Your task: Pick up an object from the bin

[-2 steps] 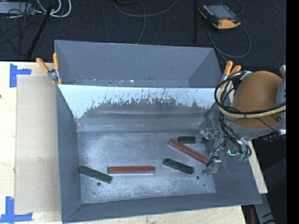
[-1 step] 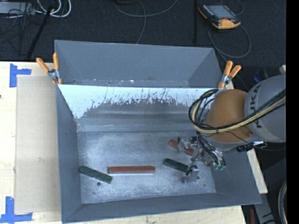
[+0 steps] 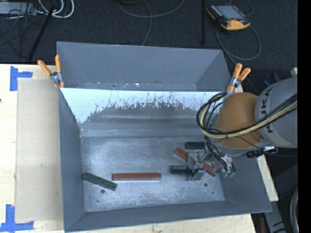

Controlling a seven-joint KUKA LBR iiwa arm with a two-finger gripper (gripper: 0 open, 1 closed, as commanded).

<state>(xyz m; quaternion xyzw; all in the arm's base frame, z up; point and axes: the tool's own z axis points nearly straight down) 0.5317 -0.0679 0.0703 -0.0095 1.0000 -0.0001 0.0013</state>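
My gripper (image 3: 199,163) is down near the floor of the bin at its right side, under the orange cover. It sits among a small cluster of short pieces. A reddish-brown block (image 3: 181,153) lies just to its upper left and a dark green block (image 3: 194,144) just above that. A dark green strip (image 3: 178,169) lies flat on the floor against the gripper's left side. A small reddish piece (image 3: 209,168) shows at its right. I cannot tell whether any of them is held.
A long reddish-brown bar (image 3: 136,176) lies flat at the front middle of the bin. A dark green bar (image 3: 99,181) lies slanted at the front left. The arm and its cables hang over the bin's right wall.
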